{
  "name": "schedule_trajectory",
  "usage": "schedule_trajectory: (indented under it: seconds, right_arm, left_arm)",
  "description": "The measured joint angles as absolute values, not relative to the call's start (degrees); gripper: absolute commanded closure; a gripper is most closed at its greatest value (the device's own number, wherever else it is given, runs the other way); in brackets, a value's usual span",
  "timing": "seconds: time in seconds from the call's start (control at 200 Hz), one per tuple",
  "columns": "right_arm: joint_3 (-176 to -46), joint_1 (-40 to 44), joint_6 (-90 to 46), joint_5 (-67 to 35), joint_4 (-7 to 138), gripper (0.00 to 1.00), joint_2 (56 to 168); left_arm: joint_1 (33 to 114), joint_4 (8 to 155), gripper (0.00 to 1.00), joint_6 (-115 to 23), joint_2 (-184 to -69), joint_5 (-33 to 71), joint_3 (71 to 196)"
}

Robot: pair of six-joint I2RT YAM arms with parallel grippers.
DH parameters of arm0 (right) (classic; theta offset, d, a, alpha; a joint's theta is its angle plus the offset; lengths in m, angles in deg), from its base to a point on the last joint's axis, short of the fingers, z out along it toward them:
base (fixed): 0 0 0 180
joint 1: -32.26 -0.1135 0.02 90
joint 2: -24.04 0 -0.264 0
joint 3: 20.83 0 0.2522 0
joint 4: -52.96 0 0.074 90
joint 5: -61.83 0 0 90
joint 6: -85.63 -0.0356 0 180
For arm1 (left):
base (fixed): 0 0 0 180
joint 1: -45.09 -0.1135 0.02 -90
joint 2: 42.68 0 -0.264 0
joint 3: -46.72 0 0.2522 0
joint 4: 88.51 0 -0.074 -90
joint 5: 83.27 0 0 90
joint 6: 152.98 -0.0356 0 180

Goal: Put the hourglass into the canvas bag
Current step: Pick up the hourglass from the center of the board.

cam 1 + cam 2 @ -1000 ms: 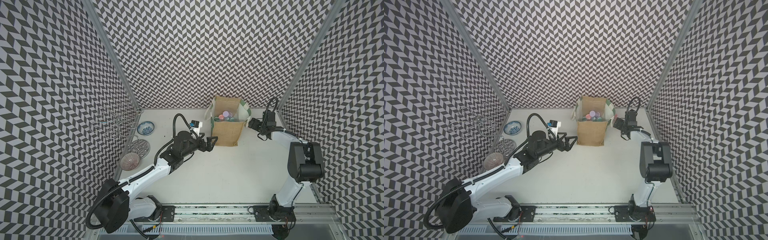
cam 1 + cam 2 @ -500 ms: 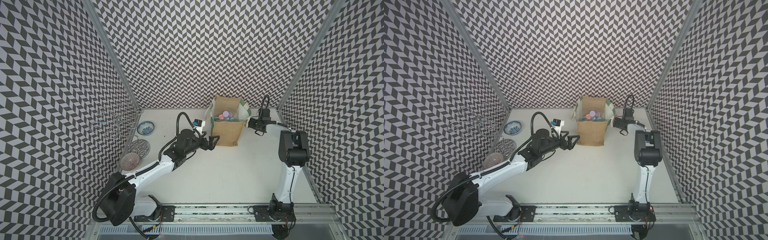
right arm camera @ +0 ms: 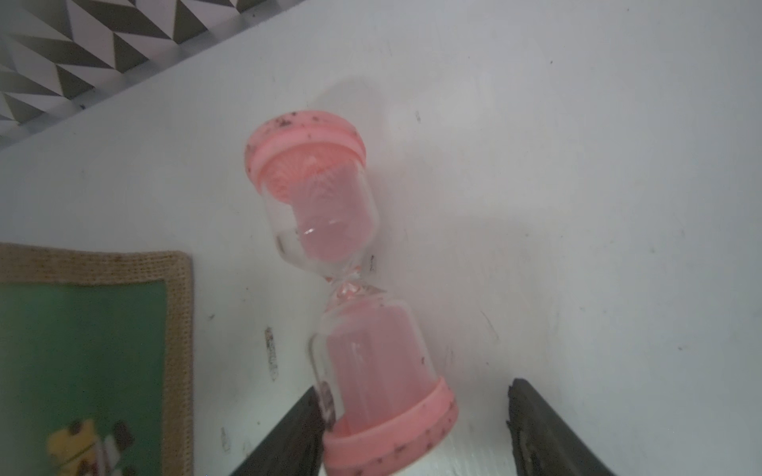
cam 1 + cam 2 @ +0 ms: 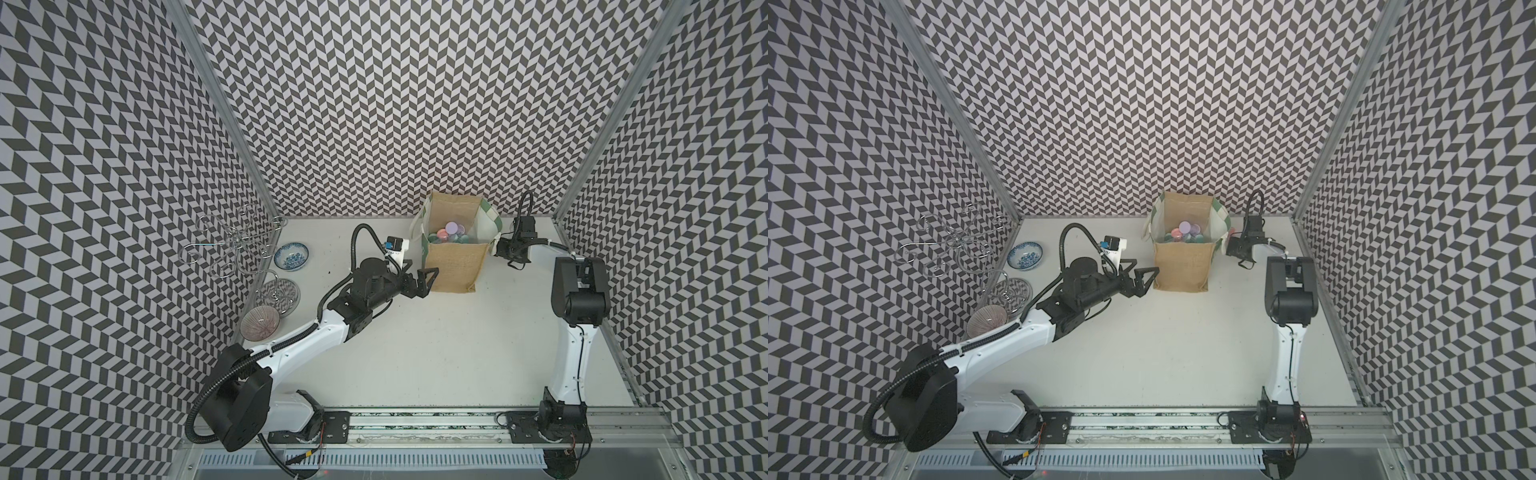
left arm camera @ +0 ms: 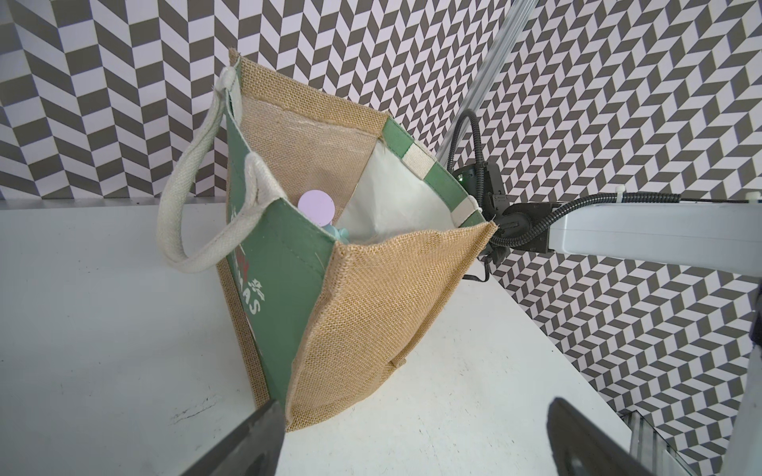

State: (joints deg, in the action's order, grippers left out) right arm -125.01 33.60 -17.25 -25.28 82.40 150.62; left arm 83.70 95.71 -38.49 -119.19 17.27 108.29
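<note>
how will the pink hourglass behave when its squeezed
The pink hourglass seems to lie on its side on round caps, so a one-sided nudge would likely roll it. Its clear bulbs look smooth, possibly slippery, and the thin neck looks fragile. The right gripper straddling the end cap seems safer.

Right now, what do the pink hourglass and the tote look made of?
Pink hourglass: clear bulbs, glass or hard plastic, going by the see-through walls and glossy highlights. Its matte pink end caps are likely plastic, with dark specks.
Canvas bag: coarse tan burlap with a visible open weave. The green side panels are smoother and printed. The pale lining is slightly shiny, possibly coated.
Handles: cream, cotton-like woven rope.
</note>
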Motion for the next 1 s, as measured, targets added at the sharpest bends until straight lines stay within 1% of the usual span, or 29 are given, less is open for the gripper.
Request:
schedule_trajectory:
  seconds: [0.045, 0.125, 0.205, 0.275, 0.681, 1.001]
  right_arm:
    - [-125.36, 33.45, -17.19, -25.93, 82.68, 0.34, 150.84]
    - [-126.40, 33.10, -17.21, -26.68, 83.19, 0.39, 151.54]
    - [-127.48, 32.75, -17.25, -27.09, 83.29, 0.39, 152.30]
    - [-127.63, 32.53, -17.23, -27.18, 83.19, 0.42, 152.44]
    - [-127.32, 32.35, -17.19, -27.07, 82.70, 0.59, 152.41]
    - [-124.48, 32.35, -17.43, -25.58, 81.22, 0.66, 150.69]
  left_arm:
    - [83.70, 95.73, 0.01, -38.46, -119.19, 17.27, 108.29]
    - [83.70, 95.73, 0.01, -38.40, -119.19, 17.08, 108.27]
    - [83.70, 95.75, 0.01, -38.25, -119.19, 17.05, 108.25]
    - [83.70, 95.75, 0.01, -38.09, -119.19, 17.03, 108.25]
    - [83.70, 95.77, 0.01, -37.81, -119.19, 16.88, 108.05]
    - [83.70, 95.77, 0.01, -37.57, -119.19, 16.88, 108.05]
